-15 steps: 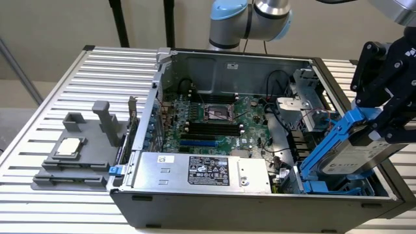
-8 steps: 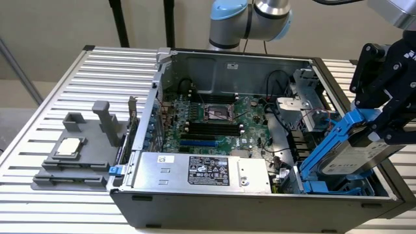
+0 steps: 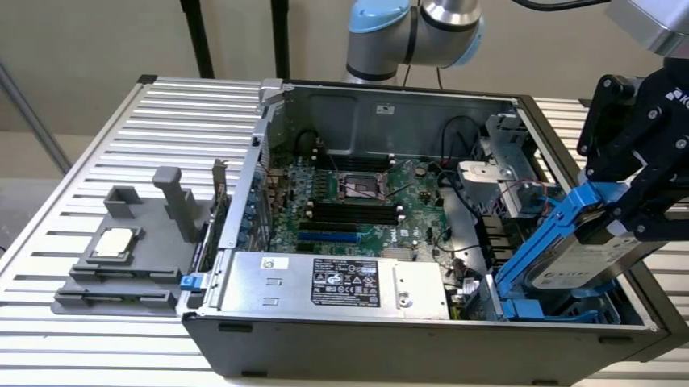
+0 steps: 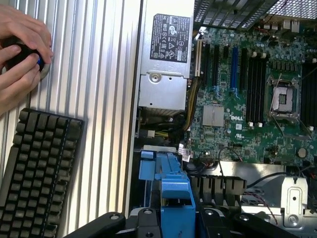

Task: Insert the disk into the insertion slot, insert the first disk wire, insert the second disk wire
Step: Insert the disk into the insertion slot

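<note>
Left: grey fixture on the slatted table. Centre: open PC case, silver power-supply box along its near wall, motherboard behind. Right: the disk, a silver-grey drive with white printed label in a bright blue carrier frame. It's tilted steeply, lower end at the insertion slot, not seated. Gripper jaws part open, clamped across the disk's upper end.

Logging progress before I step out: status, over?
Gripper shut on disk. Tilted, lower end at insertion slot, not seated. Cables beside it.
</note>
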Action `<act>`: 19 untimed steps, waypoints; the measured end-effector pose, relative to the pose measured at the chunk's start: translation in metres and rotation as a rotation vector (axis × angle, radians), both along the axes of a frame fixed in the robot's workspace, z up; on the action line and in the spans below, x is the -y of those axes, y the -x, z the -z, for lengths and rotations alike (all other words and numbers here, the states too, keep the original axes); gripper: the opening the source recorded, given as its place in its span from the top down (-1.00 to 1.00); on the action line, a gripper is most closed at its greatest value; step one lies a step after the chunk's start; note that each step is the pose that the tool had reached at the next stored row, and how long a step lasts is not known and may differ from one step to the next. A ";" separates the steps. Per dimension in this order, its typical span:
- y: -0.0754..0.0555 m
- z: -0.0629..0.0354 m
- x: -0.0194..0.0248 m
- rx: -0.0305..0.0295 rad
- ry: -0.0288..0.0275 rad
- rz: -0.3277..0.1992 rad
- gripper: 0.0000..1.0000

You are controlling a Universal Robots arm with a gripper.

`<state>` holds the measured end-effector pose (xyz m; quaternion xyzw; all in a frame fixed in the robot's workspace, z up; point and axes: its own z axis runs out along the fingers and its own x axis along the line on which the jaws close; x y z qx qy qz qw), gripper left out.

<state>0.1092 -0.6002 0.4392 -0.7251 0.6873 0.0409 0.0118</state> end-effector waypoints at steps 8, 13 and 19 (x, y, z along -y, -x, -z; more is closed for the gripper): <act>0.000 0.0027 0.0000 0.0000 -0.0049 -0.003 0.35; -0.001 0.0045 0.0000 0.0000 -0.0083 -0.005 0.35; -0.001 0.0067 0.0000 0.0000 -0.0131 -0.007 0.35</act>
